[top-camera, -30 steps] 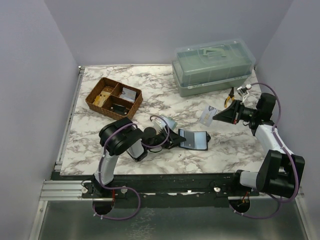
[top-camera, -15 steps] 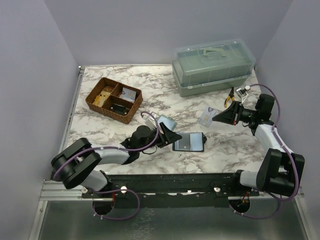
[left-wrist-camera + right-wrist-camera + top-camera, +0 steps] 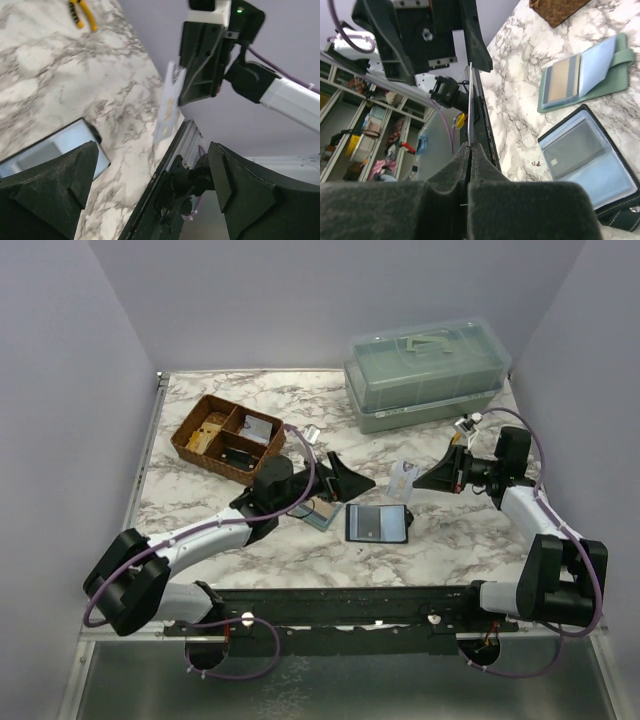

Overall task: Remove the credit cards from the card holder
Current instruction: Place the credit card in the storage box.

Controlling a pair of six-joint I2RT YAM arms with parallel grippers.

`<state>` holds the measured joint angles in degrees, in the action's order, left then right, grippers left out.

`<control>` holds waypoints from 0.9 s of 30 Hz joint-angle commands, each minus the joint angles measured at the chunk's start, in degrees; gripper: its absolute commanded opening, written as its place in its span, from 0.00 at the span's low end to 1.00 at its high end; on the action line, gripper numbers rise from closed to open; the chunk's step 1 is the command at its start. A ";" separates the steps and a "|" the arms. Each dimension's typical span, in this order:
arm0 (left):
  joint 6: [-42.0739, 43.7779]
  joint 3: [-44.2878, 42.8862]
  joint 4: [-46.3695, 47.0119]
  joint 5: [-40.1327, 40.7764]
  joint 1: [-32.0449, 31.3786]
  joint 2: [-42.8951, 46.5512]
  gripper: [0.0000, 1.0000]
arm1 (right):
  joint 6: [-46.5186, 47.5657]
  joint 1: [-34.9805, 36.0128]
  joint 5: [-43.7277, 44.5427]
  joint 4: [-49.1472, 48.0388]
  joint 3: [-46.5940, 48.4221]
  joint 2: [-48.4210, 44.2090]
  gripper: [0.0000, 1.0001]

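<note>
The marble table point(image 3: 460, 540) carries a lidded clear box point(image 3: 425, 370) at its far right and a brown wicker tray point(image 3: 228, 438) at the far left. The left gripper point(image 3: 345, 475) hovers over the middle of the table with its fingers point(image 3: 50, 195) spread wide apart and nothing between them. The right gripper point(image 3: 420, 482) is raised at the right side, its fingers pressed together on one pale credit card point(image 3: 402, 478), which it holds by an edge above the table. The black card holder point(image 3: 378, 523) lies open flat on the marble near the front centre, blue-grey inside up, below and between the two grippers. A green wallet point(image 3: 322, 512) lies open just beside it on the left. Yellow pliers point(image 3: 80, 12) rest on the marble further back
</note>
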<state>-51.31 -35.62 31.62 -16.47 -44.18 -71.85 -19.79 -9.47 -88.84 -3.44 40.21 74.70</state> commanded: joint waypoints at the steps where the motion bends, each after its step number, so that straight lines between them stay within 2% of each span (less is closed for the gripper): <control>1: 2.54 -7.54 4.40 -10.50 0.18 -7.19 0.99 | 1.56 2.28 -5.80 0.32 -0.74 1.12 0.00; 6: 0.36 -13.47 6.09 -15.47 0.15 -13.87 0.93 | 2.18 3.59 -6.17 0.75 -0.47 1.99 0.00; 14: -3.52 -16.51 6.39 -19.69 0.10 -21.06 0.65 | 3.10 4.01 -6.96 1.60 0.02 2.70 0.00; 17: -5.01 -17.25 8.30 -22.25 0.14 -23.06 0.49 | 3.17 4.10 -6.88 1.60 0.13 3.20 0.00; 18: -5.94 -17.35 9.79 -23.30 0.11 -23.67 0.37 | 3.12 4.05 -6.84 1.64 0.12 3.40 0.00; 20: -7.55 -17.67 12.40 -25.16 0.22 -24.56 0.02 | 3.23 4.09 -6.91 1.68 0.15 3.67 0.00; 21: -7.94 -17.68 12.98 -25.42 0.19 -24.74 0.00 | 3.35 4.13 -6.96 1.68 0.27 3.76 0.00; 22: -8.01 -17.42 13.29 -25.30 0.17 -24.58 0.00 | 3.62 4.16 -6.97 1.81 0.39 3.72 0.07; 24: -7.74 -15.79 13.47 -23.30 0.62 -23.05 0.00 | 5.79 4.16 -6.28 4.04 1.11 3.22 0.35; 27: -7.42 -10.84 13.47 -18.11 2.10 -18.55 0.00 | 17.26 4.05 -2.26 17.90 4.93 1.80 0.61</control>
<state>-58.26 -51.29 42.41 -38.26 -43.72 -95.79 -14.66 -5.67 -88.88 0.56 40.84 78.04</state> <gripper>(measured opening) 0.018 0.496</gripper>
